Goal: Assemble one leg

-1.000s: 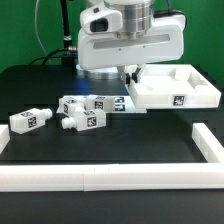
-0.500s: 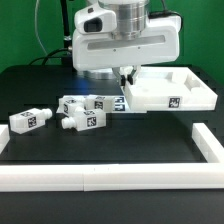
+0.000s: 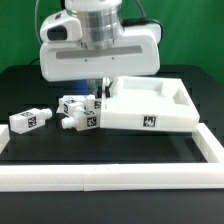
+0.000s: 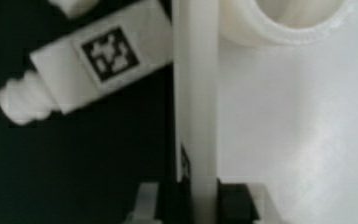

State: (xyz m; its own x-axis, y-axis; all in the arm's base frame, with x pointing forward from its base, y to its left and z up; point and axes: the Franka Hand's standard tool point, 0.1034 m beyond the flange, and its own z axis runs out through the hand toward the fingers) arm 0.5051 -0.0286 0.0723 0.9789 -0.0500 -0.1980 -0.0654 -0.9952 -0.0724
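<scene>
My gripper (image 3: 101, 92) is shut on the raised rim of the big flat white square panel (image 3: 150, 108) at the edge toward the exterior view's left. In the wrist view the rim (image 4: 197, 110) runs between my two fingers (image 4: 158, 203), and one of the panel's round corner holes (image 4: 297, 22) shows. Four white legs with tags lie on the black table: one alone at the exterior view's left (image 3: 30, 119), and three close together (image 3: 80, 122) (image 3: 76, 104) right beside the panel's edge. One leg (image 4: 91, 62) lies next to the rim in the wrist view, its peg end showing.
A white L-shaped rail (image 3: 100, 178) runs along the table's front and up the exterior view's right side (image 3: 208, 143). The arm's big white body (image 3: 100, 50) hangs over the legs and the panel's edge.
The arm has moved toward the exterior view's left with the panel in its grip. The panel now sits right against the three clustered legs. The legs have not moved.
</scene>
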